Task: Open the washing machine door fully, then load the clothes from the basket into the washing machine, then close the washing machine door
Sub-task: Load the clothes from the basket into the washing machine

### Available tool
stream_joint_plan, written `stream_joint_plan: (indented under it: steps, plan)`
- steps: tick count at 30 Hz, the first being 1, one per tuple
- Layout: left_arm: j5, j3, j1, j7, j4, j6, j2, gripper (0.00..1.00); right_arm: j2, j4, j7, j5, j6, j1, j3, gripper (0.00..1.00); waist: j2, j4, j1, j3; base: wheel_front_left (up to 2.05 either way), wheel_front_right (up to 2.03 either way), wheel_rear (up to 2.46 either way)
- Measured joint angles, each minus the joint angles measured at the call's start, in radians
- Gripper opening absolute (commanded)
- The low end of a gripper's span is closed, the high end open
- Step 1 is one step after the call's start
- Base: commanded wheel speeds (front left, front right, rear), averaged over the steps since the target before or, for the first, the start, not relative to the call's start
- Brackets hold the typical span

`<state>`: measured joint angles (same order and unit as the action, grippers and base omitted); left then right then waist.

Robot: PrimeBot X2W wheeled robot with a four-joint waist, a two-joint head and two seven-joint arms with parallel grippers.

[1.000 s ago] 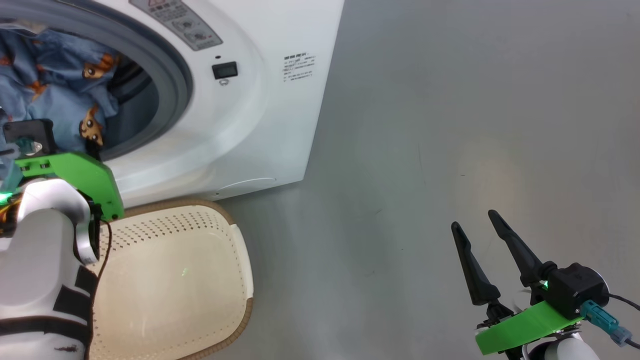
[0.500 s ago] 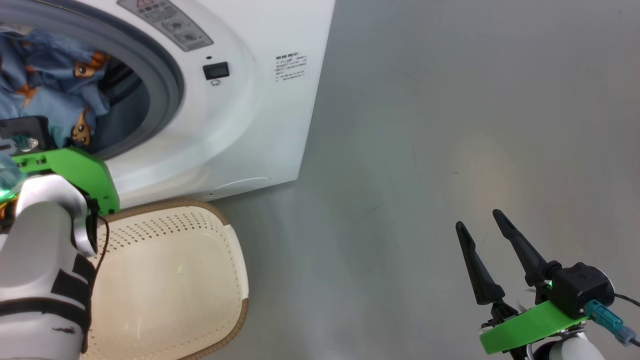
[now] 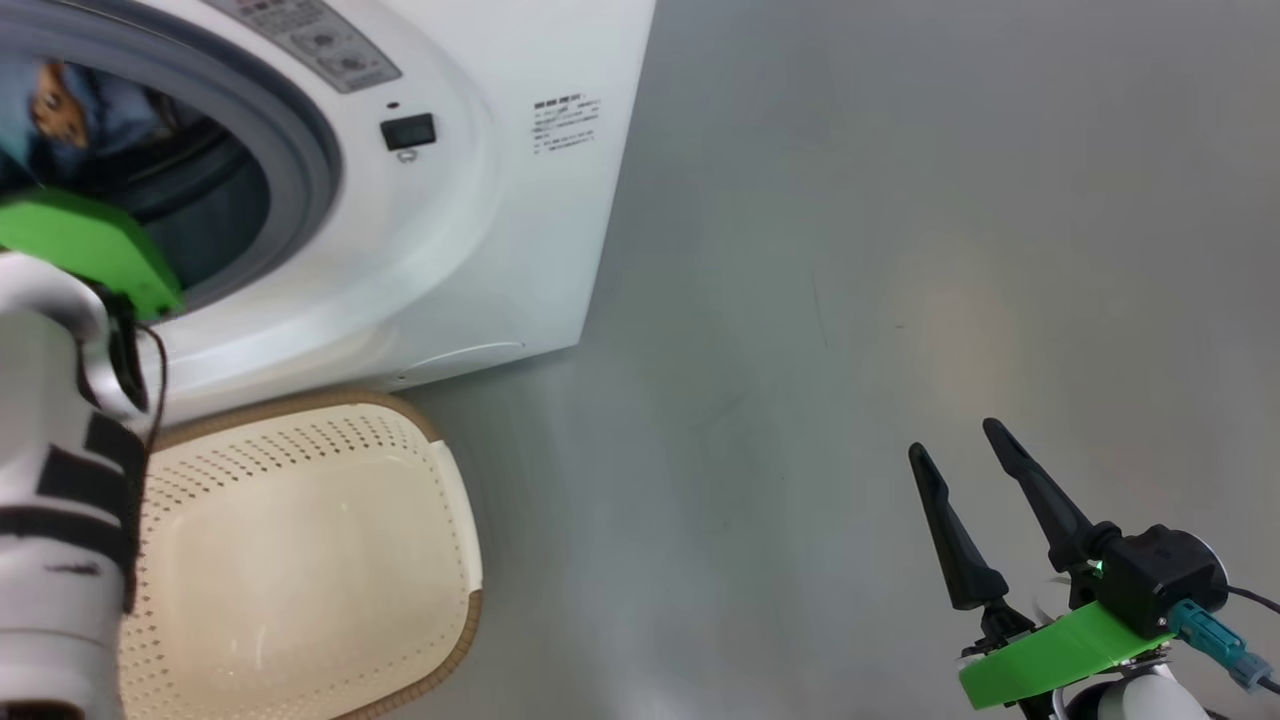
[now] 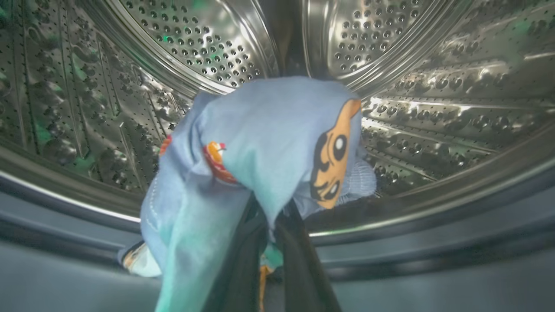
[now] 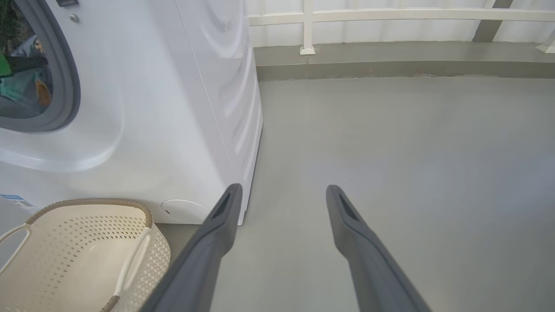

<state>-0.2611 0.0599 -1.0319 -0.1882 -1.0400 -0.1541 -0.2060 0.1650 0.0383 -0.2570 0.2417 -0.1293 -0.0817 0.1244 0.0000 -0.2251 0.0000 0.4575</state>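
Note:
The white washing machine [image 3: 480, 230] stands with its mouth uncovered; its door is out of view. My left arm reaches through the grey gasket [image 3: 310, 170] into the steel drum [image 4: 195, 43]. There my left gripper [image 4: 271, 229] is shut on the blue cloth with orange prints [image 4: 260, 130], which drapes over both fingers above the drum floor. A bit of that cloth [image 3: 60, 100] shows inside the opening. The cream basket [image 3: 300, 405] lies on the floor before the washer, with nothing in it. No cream-yellow cloth is in view. My right gripper [image 3: 952, 440] hangs open over bare floor, far right of the washer.
Grey floor [image 3: 850, 250] stretches right of the washer. A low kerb and a white railing [image 5: 390, 17] run along the far side. The basket [image 5: 86, 242] sits close against the washer's base [image 5: 173, 108], beside a small round cover. The right gripper [image 5: 282, 188] holds nothing.
The head camera has shifted, sliding the scene left. My left arm has pushed deeper into the drum, and its gripper has closed on the blue cloth. The right gripper has stayed put.

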Motion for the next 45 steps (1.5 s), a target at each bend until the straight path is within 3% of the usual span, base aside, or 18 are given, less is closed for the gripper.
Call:
stream_joint_plan:
  steps: [14,22,27,33,43,44,45]
  plan:
    - [-0.009,-0.031,-0.177,-0.060,-0.026,0.010,-0.061,0.00,0.008,-0.012,0.000,0.000,0.000,0.000,0.000,1.00,0.0000,-0.039,0.0001,0.079,0.00,0.00,0.00]
    - [-0.006,-0.084,-0.207,-0.067,0.128,0.009,-0.098,0.00,0.006,-0.023,0.000,0.000,0.000,-0.002,0.005,1.00,0.0000,-0.054,0.0000,0.142,0.00,0.00,0.00]
    - [0.004,-0.140,-0.206,-0.068,0.218,0.037,-0.109,0.01,0.000,-0.024,0.000,0.000,0.000,-0.005,0.020,1.00,0.0000,-0.075,0.0000,0.168,0.00,0.00,0.00]
    - [0.065,-0.131,-0.205,-0.068,0.147,0.037,-0.158,0.00,-0.002,-0.027,0.000,0.001,0.000,-0.004,0.026,1.00,0.0000,-0.113,0.0000,0.182,0.00,0.00,0.00]
    - [0.096,-0.085,-0.281,-0.056,-0.070,0.045,-0.172,0.00,-0.008,-0.026,0.000,0.001,0.000,0.000,0.023,1.00,0.0000,-0.135,0.0001,0.183,0.00,0.00,0.00]
    - [0.099,-0.084,-0.294,-0.054,-0.083,0.045,-0.172,0.04,-0.009,-0.026,0.000,0.001,0.000,0.000,0.023,1.00,0.0000,-0.133,0.0000,0.182,0.00,0.00,0.00]
    - [0.099,-0.080,-0.309,-0.048,-0.099,0.045,-0.171,0.24,-0.010,-0.026,0.000,0.001,0.000,0.000,0.023,1.00,0.0000,-0.131,0.0000,0.180,0.00,0.00,0.00]
